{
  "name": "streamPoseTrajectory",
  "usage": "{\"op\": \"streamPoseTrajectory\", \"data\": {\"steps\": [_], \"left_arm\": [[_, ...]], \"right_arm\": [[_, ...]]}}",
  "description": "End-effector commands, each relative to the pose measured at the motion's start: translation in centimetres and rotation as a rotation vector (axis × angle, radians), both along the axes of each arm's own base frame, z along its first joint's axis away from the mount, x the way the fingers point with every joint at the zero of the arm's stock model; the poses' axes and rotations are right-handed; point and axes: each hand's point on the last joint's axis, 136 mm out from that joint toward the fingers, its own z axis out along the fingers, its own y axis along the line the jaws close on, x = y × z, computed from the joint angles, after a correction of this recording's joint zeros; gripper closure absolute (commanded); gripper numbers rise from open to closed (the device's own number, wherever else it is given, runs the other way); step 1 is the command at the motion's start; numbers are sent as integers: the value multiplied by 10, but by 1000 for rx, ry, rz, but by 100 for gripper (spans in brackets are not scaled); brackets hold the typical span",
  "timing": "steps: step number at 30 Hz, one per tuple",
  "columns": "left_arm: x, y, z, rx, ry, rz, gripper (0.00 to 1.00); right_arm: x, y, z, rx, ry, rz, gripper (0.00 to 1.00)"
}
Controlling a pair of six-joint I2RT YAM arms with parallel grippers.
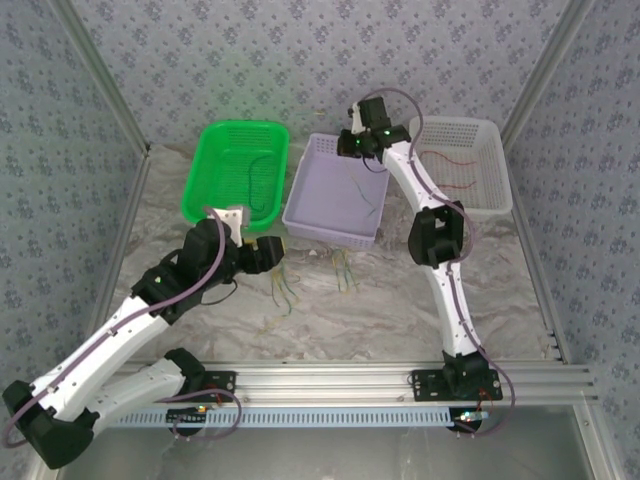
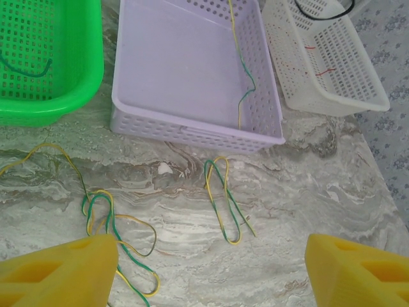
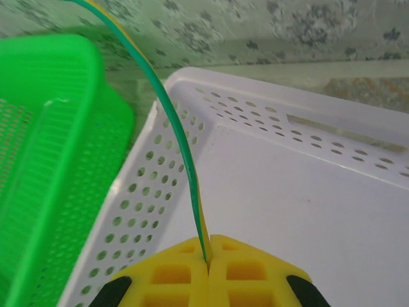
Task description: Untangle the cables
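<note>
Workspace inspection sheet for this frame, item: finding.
Surface: marbled table, loose wires lying on it.
Job's things: held wire hangs into lavender basket; dark wire in green basket; red wires in white basket.
Clutter: nothing seen.
Grippers: left gripper open near loose wires; right gripper shut on held wire.
Cables: purplish-grey harness cables run along both arms.
Surroundings: patterned walls, aluminium rail.
</note>
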Motion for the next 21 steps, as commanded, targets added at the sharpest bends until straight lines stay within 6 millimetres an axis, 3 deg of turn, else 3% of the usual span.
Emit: {"op": "streamPoseTrajectory", "data": {"steps": [1,8,13,17,21], "left_arm": [[4,-2,1,-6,-18,-12,23],[20,-12,-20,-12,31,-1,26],[58,-34,-61,-32,166,76,28],[87,-60,-71,-106,196,94,32],[103,-69,-76,-103,203,121,34]], "right_arm": [[-3,-2,-38,-69,63,2,100],[-2,-7,-83,-128,114,-5,100],[-4,-10,-93,-177,117,-2,100],[-6,-11,-101,-210,129,-9,100],[-7,-19,-104,-250,144,-40,100]]}}
